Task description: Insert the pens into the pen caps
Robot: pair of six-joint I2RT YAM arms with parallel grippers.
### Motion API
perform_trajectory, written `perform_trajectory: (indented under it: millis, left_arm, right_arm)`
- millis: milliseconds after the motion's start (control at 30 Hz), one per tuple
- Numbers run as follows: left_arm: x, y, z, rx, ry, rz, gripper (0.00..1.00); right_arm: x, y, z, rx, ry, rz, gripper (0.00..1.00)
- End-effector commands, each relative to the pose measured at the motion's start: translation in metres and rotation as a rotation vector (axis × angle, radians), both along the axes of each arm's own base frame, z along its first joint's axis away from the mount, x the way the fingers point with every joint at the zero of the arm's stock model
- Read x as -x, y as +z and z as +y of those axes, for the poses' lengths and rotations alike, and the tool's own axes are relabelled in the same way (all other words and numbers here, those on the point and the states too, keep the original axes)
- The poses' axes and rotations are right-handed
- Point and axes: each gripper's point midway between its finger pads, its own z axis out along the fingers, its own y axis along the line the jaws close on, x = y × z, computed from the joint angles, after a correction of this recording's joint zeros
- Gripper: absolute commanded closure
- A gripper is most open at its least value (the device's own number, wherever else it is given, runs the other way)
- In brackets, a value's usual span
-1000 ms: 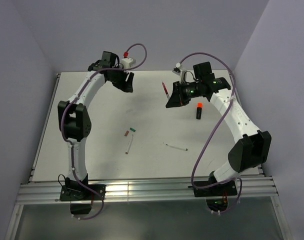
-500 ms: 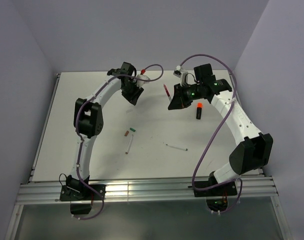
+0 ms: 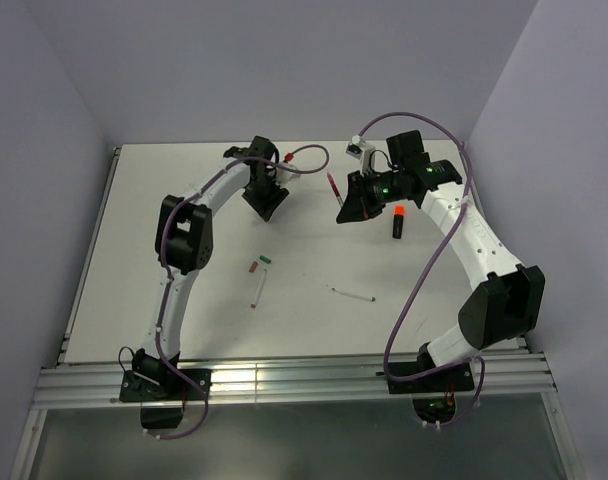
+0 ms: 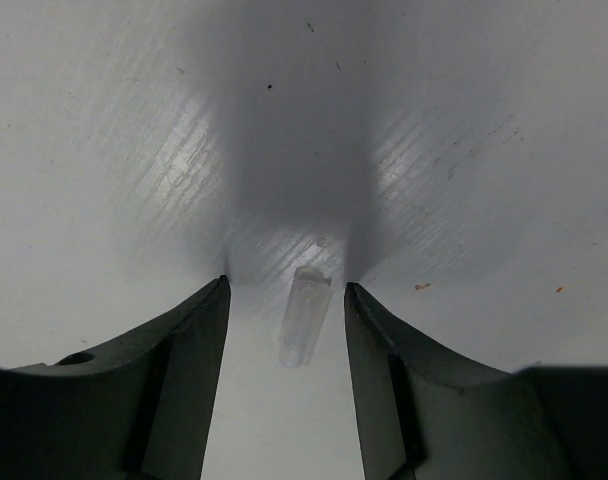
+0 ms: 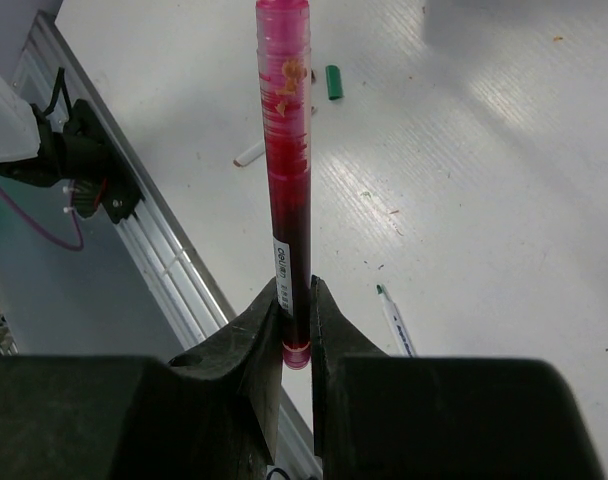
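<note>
**Red pen clamped on the right, left fingers open over a clear stub**

In the overhead view the right fingers (image 3: 346, 207) sit in the upper middle of the frame, closed on the dark red pen (image 3: 331, 185). The pen sticks out from them toward the upper left. The right wrist view shows the grip plainly: the two fingers (image 5: 267, 335) pinch the pen (image 5: 288, 150) near its lower end. Its translucent red barrel runs straight up the middle of the frame, above the table (image 3: 304, 330).

The left fingers (image 3: 265, 200) hang to the left of the pen, in the upper centre of the overhead view, apart from the right ones. From the left wrist camera they (image 4: 199, 345) stand well spread and hold nothing. A short clear plastic piece (image 4: 304, 316) lies on the table in the gap between them, touching neither finger (what it belongs to cannot be told).

The black marker (image 3: 396, 222), its orange end pointing up the frame, lies just right of the right fingers. Near the centre of the overhead frame the green cap (image 3: 266, 259) and the brownish-red cap (image 3: 253, 267) lie just beside each other. One white pen (image 3: 258, 291) lies directly below them. The second white pen (image 3: 352, 294) lies to the lower right, well apart from the first. The right wrist view also catches the green cap (image 5: 333, 82) near the top of the frame.
</note>
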Motion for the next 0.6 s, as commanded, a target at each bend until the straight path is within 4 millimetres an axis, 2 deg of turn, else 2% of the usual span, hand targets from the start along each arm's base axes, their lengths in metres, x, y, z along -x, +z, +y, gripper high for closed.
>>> perform_trajectory:
  millis: [0,200,400,567]
  left_arm:
    - [0.000,-0.008,0.001,-0.070,-0.038,-0.008,0.45]
    - [0.011,-0.013,0.007,-0.130,-0.084,0.010,0.47]
    - [0.026,-0.026,0.016,-0.172,-0.098,0.087,0.57]
    - [0.040,-0.037,0.021,-0.175,-0.098,0.161,0.66]
  right_arm:
    - [0.004,0.011,-0.003,-0.010,0.006,-0.046,1.00]
    - [0.002,0.014,-0.003,-0.009,0.005,-0.058,1.00]
    - [-0.004,0.025,-0.003,-0.005,0.000,-0.097,1.00]
    - [-0.011,0.054,-0.008,0.005,-0.018,-0.202,1.00]
